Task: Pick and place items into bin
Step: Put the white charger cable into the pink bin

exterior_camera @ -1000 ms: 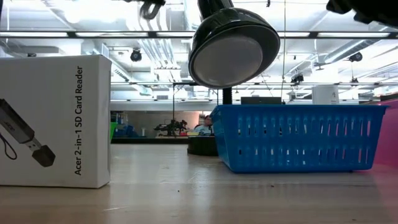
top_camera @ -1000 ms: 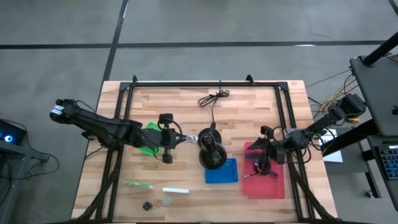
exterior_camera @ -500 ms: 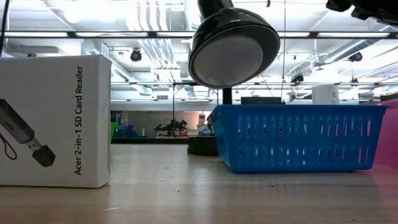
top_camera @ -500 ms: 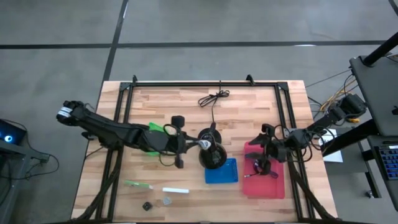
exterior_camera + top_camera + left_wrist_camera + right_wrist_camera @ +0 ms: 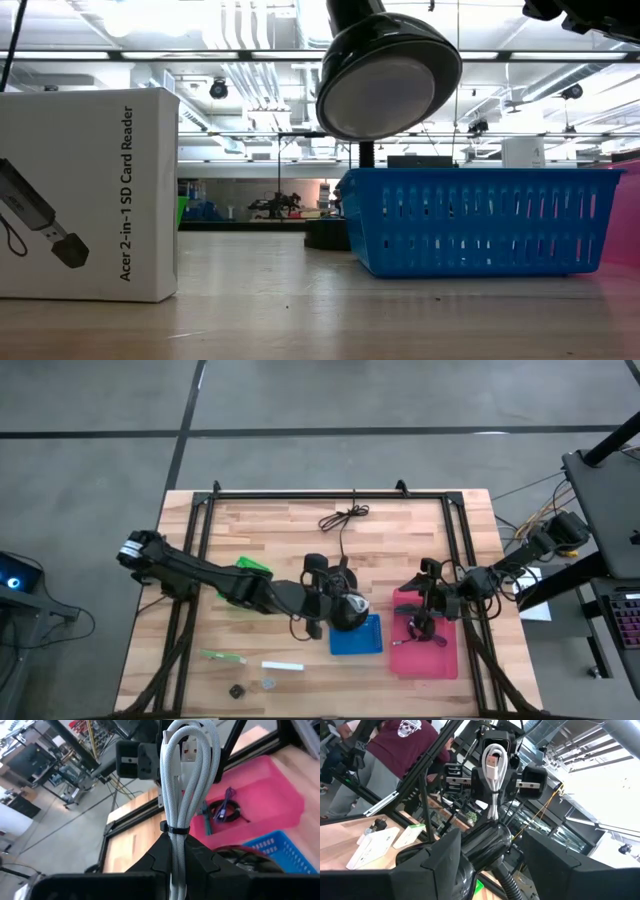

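My left gripper (image 5: 335, 592) reaches from the table's left to the black stand (image 5: 347, 612) and is shut on a white braided cable bundle (image 5: 186, 775). The right wrist view also shows the bundle (image 5: 493, 767). The blue bin (image 5: 357, 635) lies just near of the stand. My right gripper (image 5: 421, 615) hangs open over the pink bin (image 5: 440, 660), which holds a purple cable (image 5: 226, 810) and a teal pen (image 5: 205, 817). A green stick (image 5: 222, 657), a white stick (image 5: 282, 666) and two tiny cubes (image 5: 237, 690) lie on the near left of the table. My left gripper pinches the bundle's lower end, just below its black tie (image 5: 175, 836), between its two fingers. The fingers come roughly level from the table's left and lie along the bundle. The looped strands and the USB plug (image 5: 188, 749) stick out past the fingertips, clear of the table.
A long black cord (image 5: 345, 517) lies at the far middle. A green flat thing (image 5: 252, 567) sits under my left arm. A white box (image 5: 90, 190) stands close to the low camera. A black frame rail (image 5: 330, 493) runs along the far edge. A person (image 5: 400, 750) stands beyond the table.
My left gripper has carried the white cable bundle toward the table's right, from beside the green thing to the black stand, rolling about its own line as it went. The bundle has stayed clear of the table.
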Robot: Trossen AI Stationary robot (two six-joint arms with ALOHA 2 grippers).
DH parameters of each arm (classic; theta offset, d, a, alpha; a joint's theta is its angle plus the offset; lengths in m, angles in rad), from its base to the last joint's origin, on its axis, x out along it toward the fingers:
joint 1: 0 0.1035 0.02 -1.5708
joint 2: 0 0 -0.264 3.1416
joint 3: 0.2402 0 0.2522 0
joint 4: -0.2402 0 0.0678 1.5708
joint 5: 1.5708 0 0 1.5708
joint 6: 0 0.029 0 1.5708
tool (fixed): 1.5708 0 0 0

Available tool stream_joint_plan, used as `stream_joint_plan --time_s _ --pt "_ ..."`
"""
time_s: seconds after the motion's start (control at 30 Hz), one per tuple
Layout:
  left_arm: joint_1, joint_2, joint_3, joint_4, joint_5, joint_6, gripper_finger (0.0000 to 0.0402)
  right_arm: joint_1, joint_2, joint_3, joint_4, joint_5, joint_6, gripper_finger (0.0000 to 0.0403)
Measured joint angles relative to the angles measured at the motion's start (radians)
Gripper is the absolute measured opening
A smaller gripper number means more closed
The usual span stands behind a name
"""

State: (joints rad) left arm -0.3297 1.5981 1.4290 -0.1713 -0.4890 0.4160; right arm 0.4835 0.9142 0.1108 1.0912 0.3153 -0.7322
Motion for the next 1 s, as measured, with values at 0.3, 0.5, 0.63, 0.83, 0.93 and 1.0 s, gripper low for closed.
stream_joint_plan --time_s 0.3,0.5,0.63,0.83,0.93,1.0 --pt "0.001 0.013 0.089 -0.106 -0.093 0.011 0.0015 0.000 0.000 0.000 -0.001 -0.001 -0.004 0.0199" --pt "0.001 0.016 0.106 -0.110 -0.089 0.011 0.0015 0.000 0.004 0.038 0.014 -0.034 -0.030 0.0199" --pt "0.001 0.018 0.105 -0.125 -0.091 0.011 0.0015 -0.013 0.024 0.101 -0.006 -0.057 -0.048 0.0199" --pt "0.000 0.018 0.105 -0.125 -0.090 0.011 0.0015 -0.081 0.116 0.246 -0.097 -0.062 -0.046 0.0199" --pt "0.000 0.018 0.105 -0.133 -0.090 0.011 0.0015 -0.110 0.175 0.306 -0.109 -0.071 -0.040 0.0199" --pt "0.000 0.018 0.104 -0.135 -0.090 0.011 0.0015 -0.124 0.211 0.336 -0.112 -0.101 -0.031 0.0199"
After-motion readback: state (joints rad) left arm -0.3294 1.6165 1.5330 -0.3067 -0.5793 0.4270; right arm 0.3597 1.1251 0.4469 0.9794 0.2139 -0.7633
